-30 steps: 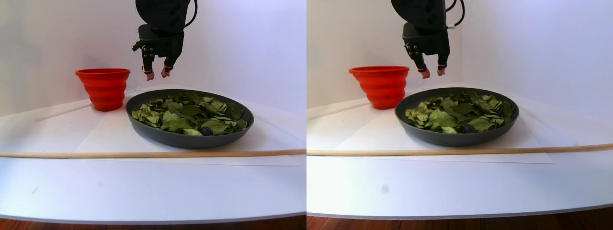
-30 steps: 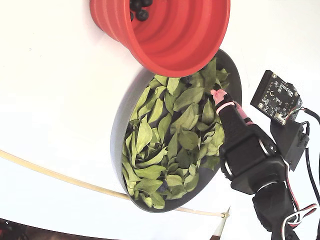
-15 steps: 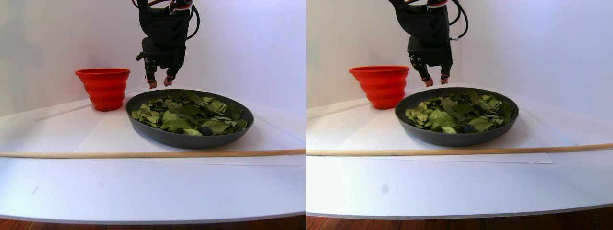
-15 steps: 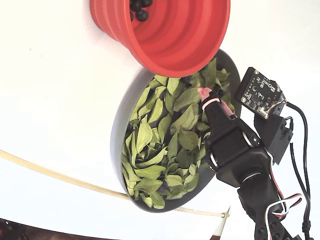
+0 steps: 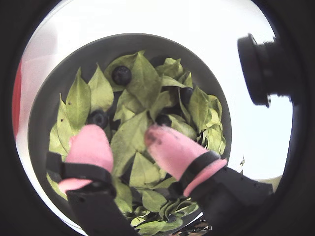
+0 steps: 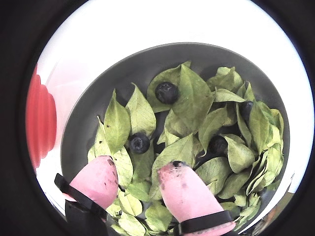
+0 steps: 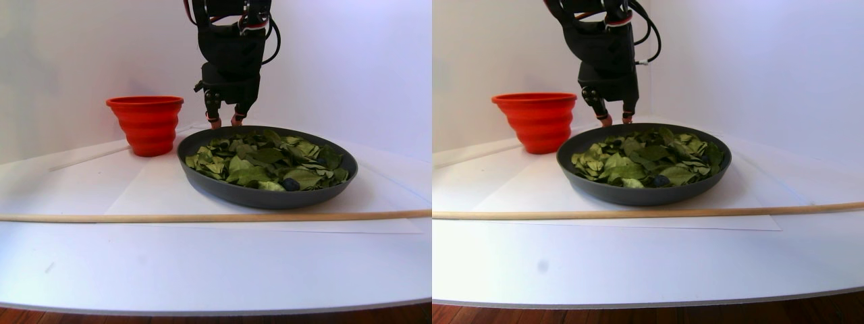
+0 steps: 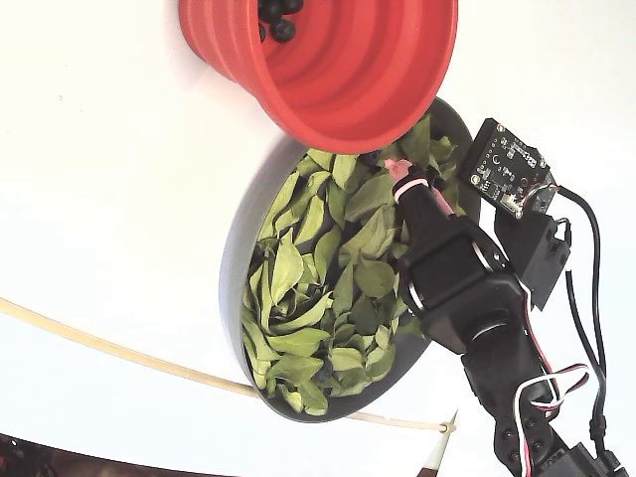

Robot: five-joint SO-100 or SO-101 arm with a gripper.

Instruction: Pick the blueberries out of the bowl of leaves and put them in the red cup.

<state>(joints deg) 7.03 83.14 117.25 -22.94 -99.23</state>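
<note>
A broad white tabletop (image 7: 202, 263) fills the stereo pair view, backed by plain white walls (image 7: 351, 61), with a strip of dark wooden floor (image 7: 216, 316) along its near edge; a long thin pale wooden rod (image 7: 202, 217) lies across the table in front of everything. The black robot arm (image 7: 229, 40) reaches down at a slant from above at the far side, wires looping at its side; a small dark circuit board (image 8: 510, 169) sits beside the wrist in the fixed view. The wide shallow dark grey bowl (image 7: 270, 197) stands mid-table, heaped with small oval light green leaves (image 7: 263, 162); open white table lies to its near side and right. The large red-orange ridged plastic cup (image 7: 146, 125) stands just left of the bowl's far rim, several berries in its bottom (image 8: 276, 18). The gripper (image 6: 140, 179) hangs low over the far part of the leaves, its two pink-tipped fingers (image 6: 98, 179) parted with leaves showing between them, holding nothing. Small dark blueberries (image 6: 167, 92) lie uncovered among the leaves ahead of the fingertips; one (image 6: 139, 143) sits just beyond the left finger in both wrist views.
</note>
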